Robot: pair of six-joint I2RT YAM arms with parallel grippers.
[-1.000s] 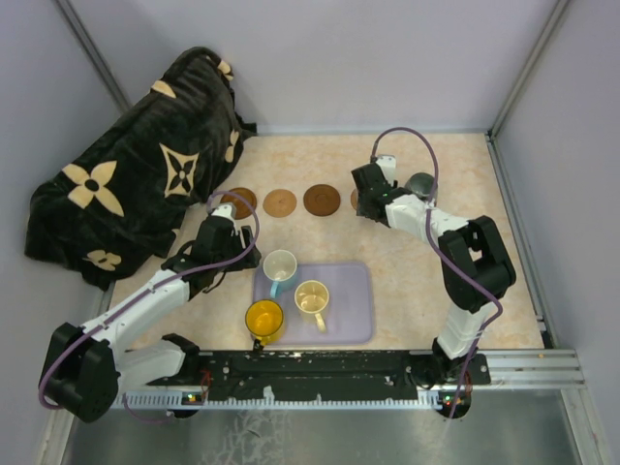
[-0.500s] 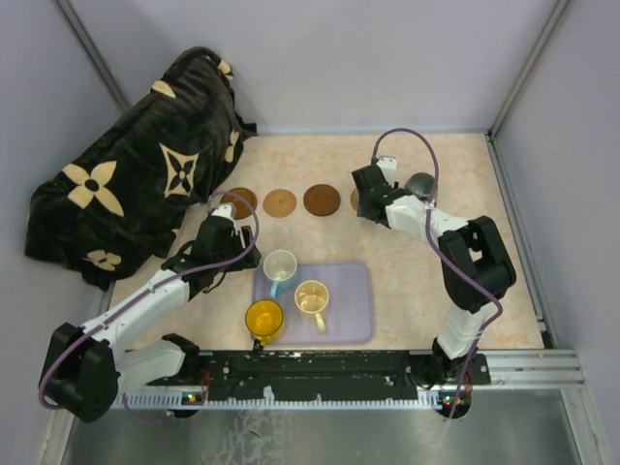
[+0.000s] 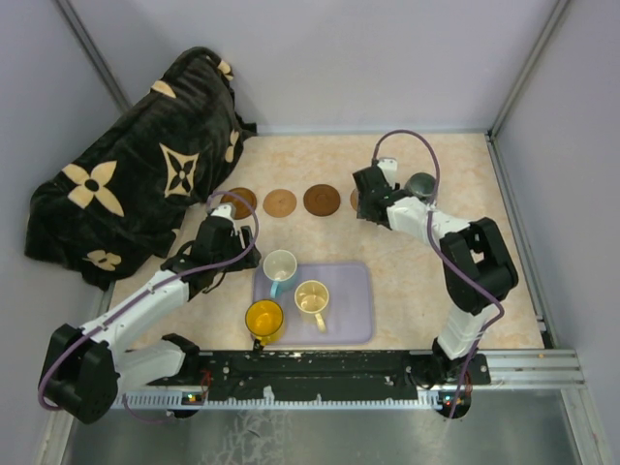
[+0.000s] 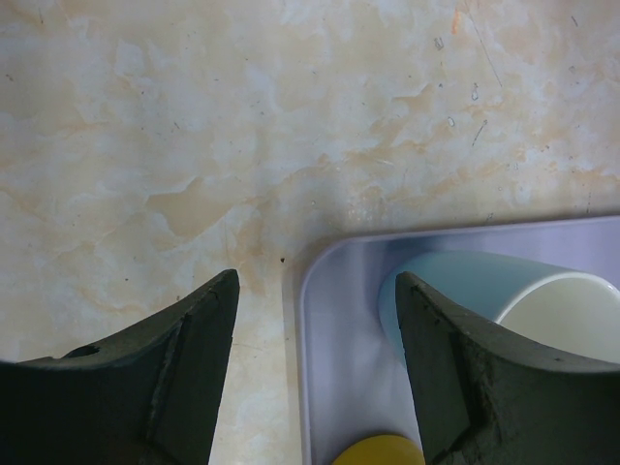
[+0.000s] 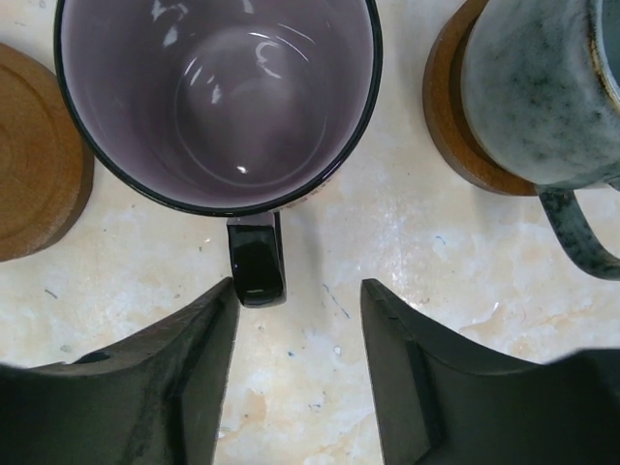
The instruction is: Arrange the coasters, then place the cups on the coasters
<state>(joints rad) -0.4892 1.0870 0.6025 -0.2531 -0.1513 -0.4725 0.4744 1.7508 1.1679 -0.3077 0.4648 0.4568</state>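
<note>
Three bare wooden coasters [image 3: 280, 202] lie in a row at the back, and the edge of a fourth [image 3: 355, 200] shows by my right gripper [image 3: 368, 194]. In the right wrist view the mauve cup [image 5: 215, 97] stands just beyond my open right gripper [image 5: 298, 286]. Its dark handle [image 5: 257, 260] sits by the left fingertip, not gripped. What it stands on is hidden. The grey-green cup [image 5: 538, 87] sits on a coaster [image 5: 450, 131]. My left gripper [image 4: 315, 291] hangs open over the lavender tray's corner [image 4: 320, 281], near the light-blue cup [image 4: 465, 291] and the yellow cup [image 4: 387, 451].
The lavender tray [image 3: 349, 310] near the front holds the white and light-blue cup [image 3: 280, 264], the cream cup [image 3: 312, 295] and the yellow cup [image 3: 263, 317]. A black flower-patterned blanket [image 3: 136, 194] is heaped at the back left. Walls close in the table.
My right gripper has shifted very slightly near the mauve cup. The left arm and the cups on the tray have not moved.
</note>
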